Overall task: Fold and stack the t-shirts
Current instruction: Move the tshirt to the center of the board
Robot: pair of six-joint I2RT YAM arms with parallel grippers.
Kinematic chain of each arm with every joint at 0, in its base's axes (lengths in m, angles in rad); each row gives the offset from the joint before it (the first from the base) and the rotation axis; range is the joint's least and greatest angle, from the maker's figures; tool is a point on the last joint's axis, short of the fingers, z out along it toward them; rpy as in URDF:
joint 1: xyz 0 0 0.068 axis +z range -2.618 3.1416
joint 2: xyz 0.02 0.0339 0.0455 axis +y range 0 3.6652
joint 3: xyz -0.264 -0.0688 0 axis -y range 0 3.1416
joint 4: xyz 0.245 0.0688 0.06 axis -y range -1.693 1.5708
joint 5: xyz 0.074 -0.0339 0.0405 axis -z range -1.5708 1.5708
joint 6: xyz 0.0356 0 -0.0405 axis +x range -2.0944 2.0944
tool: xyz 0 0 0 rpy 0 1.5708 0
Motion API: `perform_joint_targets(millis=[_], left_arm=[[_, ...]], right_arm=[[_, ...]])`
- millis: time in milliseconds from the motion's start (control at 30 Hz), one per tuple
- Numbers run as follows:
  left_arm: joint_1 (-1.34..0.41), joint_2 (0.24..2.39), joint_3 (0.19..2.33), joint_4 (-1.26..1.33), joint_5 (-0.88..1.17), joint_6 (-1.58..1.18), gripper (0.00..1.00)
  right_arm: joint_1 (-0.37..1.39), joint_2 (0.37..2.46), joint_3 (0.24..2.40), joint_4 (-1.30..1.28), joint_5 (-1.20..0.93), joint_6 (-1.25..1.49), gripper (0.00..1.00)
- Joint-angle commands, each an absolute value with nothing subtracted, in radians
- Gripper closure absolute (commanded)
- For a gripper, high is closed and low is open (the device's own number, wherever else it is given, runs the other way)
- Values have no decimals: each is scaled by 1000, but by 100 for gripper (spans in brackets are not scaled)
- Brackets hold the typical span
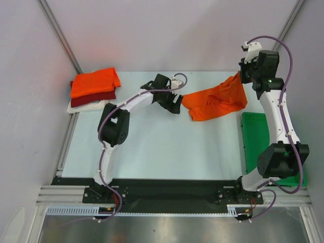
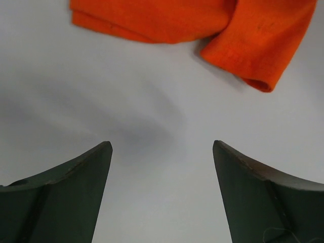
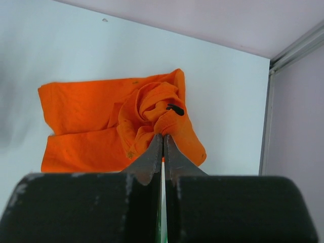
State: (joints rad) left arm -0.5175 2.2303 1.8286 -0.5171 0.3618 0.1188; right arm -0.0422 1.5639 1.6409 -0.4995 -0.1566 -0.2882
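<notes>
Top external view: a crumpled orange t-shirt (image 1: pixel 215 101) lies near the far right corner of the table (image 1: pixel 162 152), one corner pinched in the closed right gripper (image 1: pixel 242 76). The left gripper (image 1: pixel 177 105) is spread wide and empty beside the shirt. Three folded t-shirts (image 1: pixel 93 90) are stacked at the far left corner.

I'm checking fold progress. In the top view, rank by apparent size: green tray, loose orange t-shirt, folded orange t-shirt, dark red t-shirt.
1. The green tray or the loose orange t-shirt: unsure, as the right arm covers much of the tray.
2. The folded orange t-shirt.
3. The dark red t-shirt, only an edge showing.
</notes>
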Motion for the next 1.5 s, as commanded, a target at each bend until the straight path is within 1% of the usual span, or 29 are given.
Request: perform_joint_targets(millis=[0,167,200,267,400,700,800,933,1000,1033,1067,1133,1267,1333,1367,1400,1433,1467], left_arm=[[-545,2266,1931,-511,526,60,14],[-572,2365,2020,-499,606,54,23],[-575,2379,2034,-497,626,57,26],[-587,2408,2057,-494,630,55,28],[-609,2448,2089,-479,629,40,28],[-629,2506,2163,-459,581,51,31],[-629,2514,2177,-445,572,54,34],[-629,2525,2184,-442,571,57,42],[-629,2528,2184,-437,565,54,44],[-629,2536,2198,-439,563,51,49],[-629,2536,2200,-436,564,48,50],[-629,2536,2206,-423,565,48,60],[-627,2533,2212,-399,558,60,66],[-627,2534,2226,-396,572,71,76],[-627,2531,2232,-396,578,83,85],[-626,2519,2230,-397,587,86,91],[-624,2508,2220,-400,610,87,100],[-621,2494,2209,-402,630,84,100]], right_arm=[[-43,1493,1603,-462,-158,-284,100],[-43,1445,1525,-451,-134,-298,100],[-43,1439,1516,-451,-129,-301,100],[-44,1424,1490,-446,-118,-305,100],[-60,1407,1459,-443,-114,-296,100],[-74,1393,1442,-451,-110,-288,100],[-77,1381,1428,-448,-110,-288,100],[-81,1367,1396,-442,-107,-287,100],[-86,1359,1385,-442,-109,-284,100],[-87,1356,1376,-442,-109,-282,100],[-89,1350,1371,-442,-109,-281,100],[-91,1341,1362,-440,-109,-281,100],[-98,1324,1330,-437,-110,-276,100],[-103,1313,1319,-434,-110,-273,100],[-104,1307,1315,-434,-112,-272,100],[-106,1304,1306,-434,-112,-272,100],[-110,1296,1301,-433,-113,-267,100],[-113,1293,1298,-433,-115,-264,100]])
